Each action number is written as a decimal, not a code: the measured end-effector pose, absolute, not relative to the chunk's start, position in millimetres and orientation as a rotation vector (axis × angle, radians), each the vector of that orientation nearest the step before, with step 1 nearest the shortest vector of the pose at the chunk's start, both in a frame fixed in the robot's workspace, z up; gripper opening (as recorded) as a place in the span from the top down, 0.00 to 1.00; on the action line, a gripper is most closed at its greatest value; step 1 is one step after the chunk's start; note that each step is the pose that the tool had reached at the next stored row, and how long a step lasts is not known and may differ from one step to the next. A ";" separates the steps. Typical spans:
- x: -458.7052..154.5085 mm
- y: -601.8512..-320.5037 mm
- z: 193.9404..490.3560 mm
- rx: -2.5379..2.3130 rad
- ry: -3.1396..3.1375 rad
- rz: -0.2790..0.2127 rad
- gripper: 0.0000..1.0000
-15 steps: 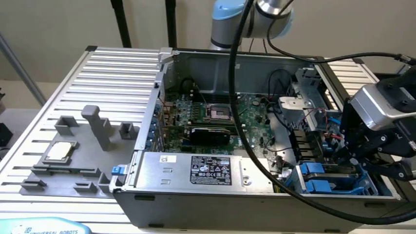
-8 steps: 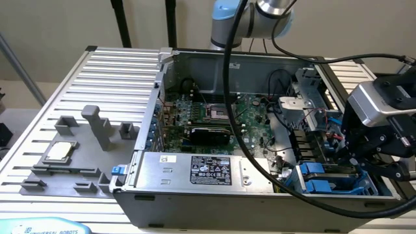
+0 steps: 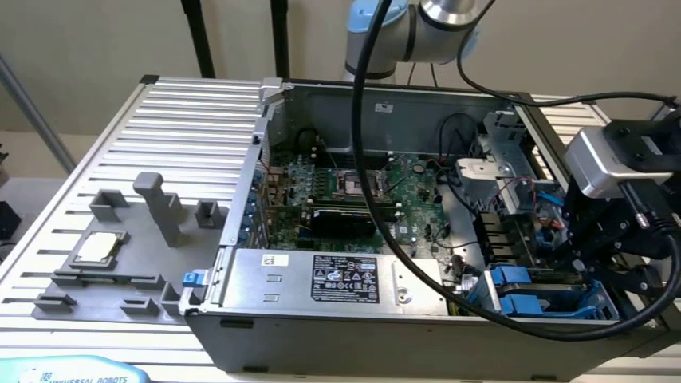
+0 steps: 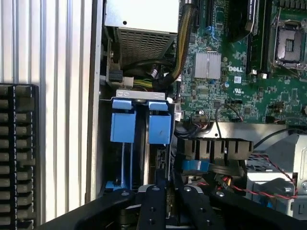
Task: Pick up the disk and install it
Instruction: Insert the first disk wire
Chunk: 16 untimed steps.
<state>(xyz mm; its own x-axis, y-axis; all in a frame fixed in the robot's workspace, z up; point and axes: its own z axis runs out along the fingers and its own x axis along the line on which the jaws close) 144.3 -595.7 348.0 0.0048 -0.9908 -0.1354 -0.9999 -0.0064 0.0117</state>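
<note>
The disk (image 4: pixel 160 143) stands on edge in the drive bay at the corner of the open computer case (image 3: pixel 266 159), its blue carrier tab (image 4: pixel 159 128) facing the power supply. In the exterior view the disk (image 3: pixel 513 278) lies at the case's lower right, with blue carrier plastic running under the arm. My gripper (image 4: pixel 170 201) reaches into the bay in line with it. The black fingers (image 4: pixel 152 208) stand close together, with only the disk's narrow edge between them. In the exterior view my gripper (image 3: pixel 598 270) hangs below the wrist camera at the right.
A second blue carrier (image 4: pixel 122 127) sits in the neighbouring slot. The silver power supply box (image 3: pixel 340 279), the motherboard (image 3: pixel 352 191) and loose cables (image 4: pixel 177 57) crowd the case. A black shroud (image 4: pixel 216 148) lies beside the bay. A CPU chip (image 3: pixel 96 249) rests on a grey fixture on the slatted table.
</note>
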 end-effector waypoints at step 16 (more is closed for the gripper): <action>144.3 -589.1 344.0 -2.135 2.232 0.107 0.84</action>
<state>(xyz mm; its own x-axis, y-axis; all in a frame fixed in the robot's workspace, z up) 144.3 -589.1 344.0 -0.0445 -0.9954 -0.0845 -0.9990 0.0435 0.0145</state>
